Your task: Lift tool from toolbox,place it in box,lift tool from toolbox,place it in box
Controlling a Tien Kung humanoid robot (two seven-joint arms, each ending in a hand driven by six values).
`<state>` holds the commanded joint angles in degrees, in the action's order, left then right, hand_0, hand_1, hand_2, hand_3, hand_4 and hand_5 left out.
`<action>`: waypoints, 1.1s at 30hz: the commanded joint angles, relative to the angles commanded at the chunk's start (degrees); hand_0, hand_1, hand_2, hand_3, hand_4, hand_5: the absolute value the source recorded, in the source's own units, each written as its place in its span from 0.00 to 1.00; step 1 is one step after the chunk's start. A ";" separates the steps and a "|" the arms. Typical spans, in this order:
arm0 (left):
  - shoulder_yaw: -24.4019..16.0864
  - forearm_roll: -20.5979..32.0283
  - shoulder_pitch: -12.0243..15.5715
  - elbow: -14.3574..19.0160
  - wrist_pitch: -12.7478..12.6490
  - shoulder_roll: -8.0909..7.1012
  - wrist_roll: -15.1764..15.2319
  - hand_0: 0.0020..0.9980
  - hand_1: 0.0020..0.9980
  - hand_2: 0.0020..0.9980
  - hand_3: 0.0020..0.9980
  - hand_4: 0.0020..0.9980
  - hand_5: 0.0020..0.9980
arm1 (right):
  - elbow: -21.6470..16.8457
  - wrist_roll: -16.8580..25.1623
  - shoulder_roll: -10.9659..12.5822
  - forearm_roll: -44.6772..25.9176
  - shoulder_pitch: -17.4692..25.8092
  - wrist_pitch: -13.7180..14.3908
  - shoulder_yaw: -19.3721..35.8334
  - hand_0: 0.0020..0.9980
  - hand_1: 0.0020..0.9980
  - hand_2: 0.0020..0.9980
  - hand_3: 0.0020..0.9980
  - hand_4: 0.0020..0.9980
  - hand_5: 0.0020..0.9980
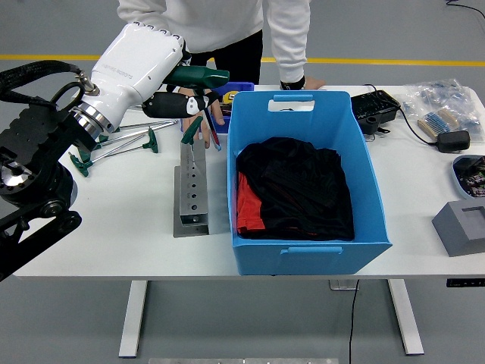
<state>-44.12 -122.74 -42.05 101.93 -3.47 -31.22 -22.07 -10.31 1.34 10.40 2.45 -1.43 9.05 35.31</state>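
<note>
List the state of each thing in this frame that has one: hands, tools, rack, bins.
left hand: shut on a green-handled tool, raised above the table
green-handled tool: lifted clear of the metal rack
metal rack: flat on the table, one tool standing in its far end
blue box: open, dark and red cloth inside
loose T-handle tools: lying on the table
person's hand: resting at the rack's far end

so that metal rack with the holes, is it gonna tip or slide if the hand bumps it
The metal rack looks like solid steel lying flat on the white table, but it was tilted earlier, so it could tip if bumped. Its bare base on the smooth tabletop might also slide under a firm push. The T-handle tool in the left hand hangs above it.
</note>
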 joint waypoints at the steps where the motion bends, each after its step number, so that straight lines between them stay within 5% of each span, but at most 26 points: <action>1: 0.80 0.39 -1.00 0.00 0.17 0.43 -0.03 0.13 0.00 0.00 0.01 0.72 0.40 | 0.00 -0.03 0.01 0.05 -0.02 0.00 0.02 0.71 0.67 0.74 0.62 0.87 0.78; 9: 5.89 4.15 -7.96 0.00 -0.56 5.20 -0.20 0.12 0.00 0.00 0.02 0.72 0.40 | 0.00 -0.13 0.20 0.41 -0.21 -0.02 0.40 0.71 0.67 0.74 0.62 0.87 0.78; 18: 16.48 7.42 -12.11 0.00 -3.68 10.70 -0.16 0.12 0.00 0.00 0.02 0.72 0.39 | 0.00 -0.43 0.34 1.63 -0.72 0.20 1.74 0.71 0.67 0.74 0.62 0.87 0.78; 26: 27.12 12.36 -16.50 -4.47 -4.73 14.31 1.29 0.12 0.00 0.00 0.02 0.73 0.39 | 0.00 -0.57 0.54 2.19 -1.09 0.34 1.97 0.71 0.67 0.74 0.61 0.87 0.78; 33: 30.41 13.20 -17.73 -8.69 -5.07 16.87 1.90 0.12 0.00 0.00 0.02 0.73 0.39 | 0.00 -0.63 0.64 2.24 -1.41 0.39 1.75 0.71 0.67 0.74 0.62 0.87 0.78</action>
<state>-13.71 -109.54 -59.78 93.24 -8.54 -14.35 -20.18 -10.31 0.72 11.04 4.69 -2.84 9.44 37.07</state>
